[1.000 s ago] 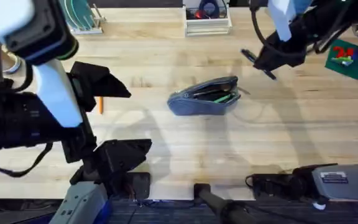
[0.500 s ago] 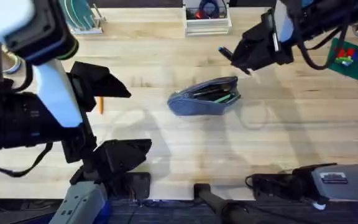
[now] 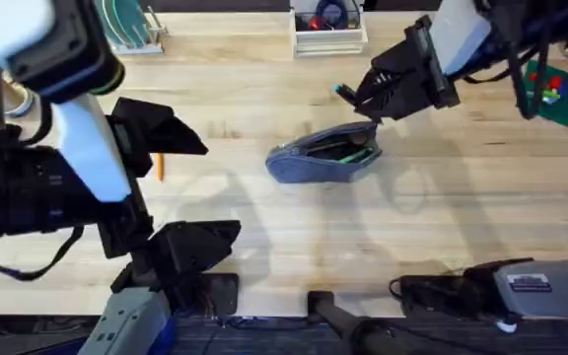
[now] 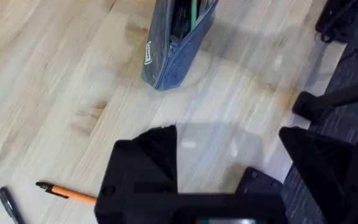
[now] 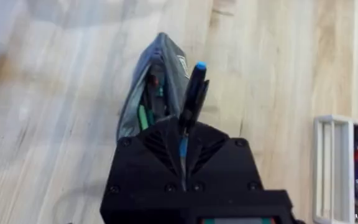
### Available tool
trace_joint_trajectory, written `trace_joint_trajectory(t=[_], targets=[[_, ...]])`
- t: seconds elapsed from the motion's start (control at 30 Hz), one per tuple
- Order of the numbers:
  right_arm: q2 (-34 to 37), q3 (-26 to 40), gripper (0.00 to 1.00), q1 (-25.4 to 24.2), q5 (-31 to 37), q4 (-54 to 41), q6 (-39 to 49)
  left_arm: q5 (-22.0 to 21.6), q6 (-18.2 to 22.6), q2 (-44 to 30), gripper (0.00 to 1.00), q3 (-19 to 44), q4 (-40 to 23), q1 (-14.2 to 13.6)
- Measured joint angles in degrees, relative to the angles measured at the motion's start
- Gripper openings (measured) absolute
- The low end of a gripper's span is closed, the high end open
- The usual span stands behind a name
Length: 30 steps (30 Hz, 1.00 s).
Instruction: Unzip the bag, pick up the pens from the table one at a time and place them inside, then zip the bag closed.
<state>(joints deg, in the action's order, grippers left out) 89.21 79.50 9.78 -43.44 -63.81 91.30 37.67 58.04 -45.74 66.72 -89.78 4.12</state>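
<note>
The right gripper point(image 3: 355, 97) has swung left above the unzipped pouch point(image 3: 325, 154), mid-tabletop point(image 3: 264, 247), pinching a blue-tipped pen point(image 5: 194, 87). Left gripper point(image 4: 229, 152) gapes. An orange pen point(image 4: 67, 193) lies partly hidden.

Lab bench: plank table point(image 3: 264, 247), storage bins point(image 3: 329, 28), toy bricks point(image 3: 560, 87).

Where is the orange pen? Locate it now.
The orange pen lies on the table at the left, beside a dark pen, well apart from the bag.

Jaws clamp a blue-tipped pen point(image 5: 193, 93) above the open bag point(image 5: 151, 87).
</note>
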Motion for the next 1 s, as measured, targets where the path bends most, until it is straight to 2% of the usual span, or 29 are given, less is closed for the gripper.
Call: trace_joint_trajectory(t=[0.33,0.87,1.0], targets=[[0.87,-0.39,0.034,1.71,-0.51,-0.68,3.26,0.0,0.0,0.0,0.995,0.0,0.0,0.0],[9.29,-0.5,0.036,2.75,-0.54,-0.57,3.48,0.0,0.0,0.0,0.995,0.0,0.0,0.0],[10.14,-0.52,0.062,2.75,-0.5,-0.55,3.48,0.0,0.0,-0.01,0.995,0.0,0.0,0.0]])
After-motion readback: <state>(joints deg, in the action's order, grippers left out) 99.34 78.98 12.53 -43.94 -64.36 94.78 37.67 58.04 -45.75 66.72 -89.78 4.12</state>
